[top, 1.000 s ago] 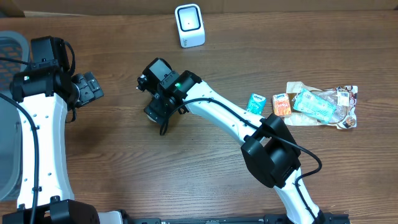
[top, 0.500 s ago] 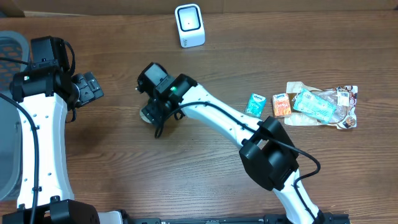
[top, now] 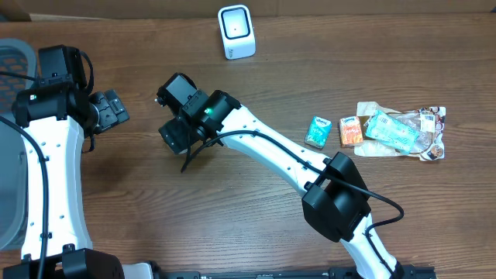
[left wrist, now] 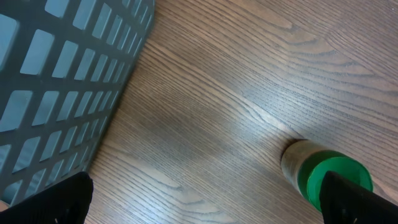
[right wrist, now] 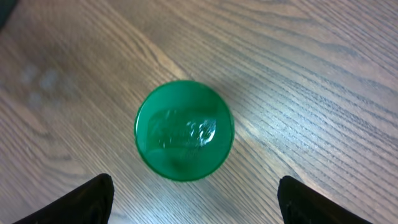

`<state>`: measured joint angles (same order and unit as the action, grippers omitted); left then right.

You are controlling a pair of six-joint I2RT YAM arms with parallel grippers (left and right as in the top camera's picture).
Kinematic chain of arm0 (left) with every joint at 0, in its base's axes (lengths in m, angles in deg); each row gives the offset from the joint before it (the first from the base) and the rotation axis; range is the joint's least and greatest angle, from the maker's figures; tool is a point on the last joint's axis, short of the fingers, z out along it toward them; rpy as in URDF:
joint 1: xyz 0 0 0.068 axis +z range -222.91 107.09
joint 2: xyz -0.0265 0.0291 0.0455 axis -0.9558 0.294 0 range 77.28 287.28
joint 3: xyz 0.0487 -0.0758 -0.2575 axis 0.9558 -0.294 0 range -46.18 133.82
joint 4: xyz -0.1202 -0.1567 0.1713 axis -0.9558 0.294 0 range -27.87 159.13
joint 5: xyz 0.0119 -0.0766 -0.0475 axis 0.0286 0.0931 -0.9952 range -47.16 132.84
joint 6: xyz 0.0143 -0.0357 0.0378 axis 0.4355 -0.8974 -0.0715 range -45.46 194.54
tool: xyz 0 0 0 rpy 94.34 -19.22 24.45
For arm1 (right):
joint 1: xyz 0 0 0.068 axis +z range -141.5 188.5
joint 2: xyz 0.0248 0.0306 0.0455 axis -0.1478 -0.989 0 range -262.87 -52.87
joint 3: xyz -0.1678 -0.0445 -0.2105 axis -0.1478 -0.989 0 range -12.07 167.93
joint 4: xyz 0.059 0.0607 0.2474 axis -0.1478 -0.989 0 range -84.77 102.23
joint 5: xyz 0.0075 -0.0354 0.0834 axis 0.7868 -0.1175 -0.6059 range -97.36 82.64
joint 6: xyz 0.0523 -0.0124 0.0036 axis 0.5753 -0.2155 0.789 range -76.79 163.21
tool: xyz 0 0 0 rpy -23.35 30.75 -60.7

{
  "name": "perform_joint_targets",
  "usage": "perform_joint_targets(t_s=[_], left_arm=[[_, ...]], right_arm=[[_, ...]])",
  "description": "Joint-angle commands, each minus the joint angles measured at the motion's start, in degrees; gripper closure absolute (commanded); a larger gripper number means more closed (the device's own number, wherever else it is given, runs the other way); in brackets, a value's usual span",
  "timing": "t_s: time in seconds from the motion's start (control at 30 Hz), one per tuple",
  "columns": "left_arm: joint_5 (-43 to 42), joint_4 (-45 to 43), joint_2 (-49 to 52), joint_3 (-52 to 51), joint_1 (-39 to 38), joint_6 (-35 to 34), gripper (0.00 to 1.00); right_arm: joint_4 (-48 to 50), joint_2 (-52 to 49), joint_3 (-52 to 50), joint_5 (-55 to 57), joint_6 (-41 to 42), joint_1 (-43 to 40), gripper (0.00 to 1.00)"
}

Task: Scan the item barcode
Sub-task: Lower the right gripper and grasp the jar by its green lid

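The item is a small upright container with a green lid (right wrist: 185, 130), seen from straight above in the right wrist view. It stands on the wood just ahead of my right gripper (right wrist: 199, 208), which is open with nothing between its fingertips. In the left wrist view the same green-lidded container (left wrist: 323, 175) stands partly behind the right fingertip of my open left gripper (left wrist: 205, 208). From overhead the right gripper (top: 172, 133) covers the container, and the left gripper (top: 116, 110) hangs to its left. The white scanner (top: 236, 31) stands at the back. No barcode shows.
A grey mesh basket (left wrist: 62, 81) sits at the table's left edge (top: 14, 56). At the right lie a teal packet (top: 318, 130), an orange packet (top: 351, 132) and a clear bag of snacks (top: 403, 132).
My right gripper has slid left and slightly toward the back of the table. The pale round base seen under it earlier is now covered. The left arm has stayed still.
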<state>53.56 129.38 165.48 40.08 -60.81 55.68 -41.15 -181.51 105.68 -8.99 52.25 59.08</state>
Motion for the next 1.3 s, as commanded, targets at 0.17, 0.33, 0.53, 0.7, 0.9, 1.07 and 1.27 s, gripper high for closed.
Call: perform_joint_targets(t_s=[0.17, 0.33, 0.53, 0.7, 0.9, 1.07, 1.27], left_arm=[[-0.24, -0.15, -0.11, 0.07, -0.13, 1.07, 0.01], [-0.24, -0.15, -0.13, 0.07, -0.11, 1.07, 0.00], [-0.24, -0.15, -0.13, 0.07, -0.13, 1.07, 0.00], [-0.24, -0.15, -0.11, 0.07, -0.11, 1.07, 0.00], [-0.26, -0.17, -0.11, 0.07, -0.13, 1.07, 0.00], [-0.24, -0.15, -0.13, 0.07, -0.11, 1.07, 0.01], [-0.24, -0.15, -0.11, 0.07, -0.11, 1.07, 0.00]], right_arm=[[7.48, -0.37, 1.49, 1.60, 19.67, -0.11, 0.10], [9.27, -3.28, 1.46, 2.27, 19.50, 0.48, 0.08], [9.44, -4.92, 1.46, 5.03, 19.50, 0.52, 0.06], [9.60, -5.88, 1.46, 4.98, 19.52, 1.18, 0.05], [10.05, -7.72, 1.46, 4.98, 19.47, 2.23, 0.05], [9.07, -8.00, 1.46, 4.72, 19.43, 2.23, 0.09], [7.78, -8.00, 1.46, 3.06, 18.01, 2.23, 0.21]])
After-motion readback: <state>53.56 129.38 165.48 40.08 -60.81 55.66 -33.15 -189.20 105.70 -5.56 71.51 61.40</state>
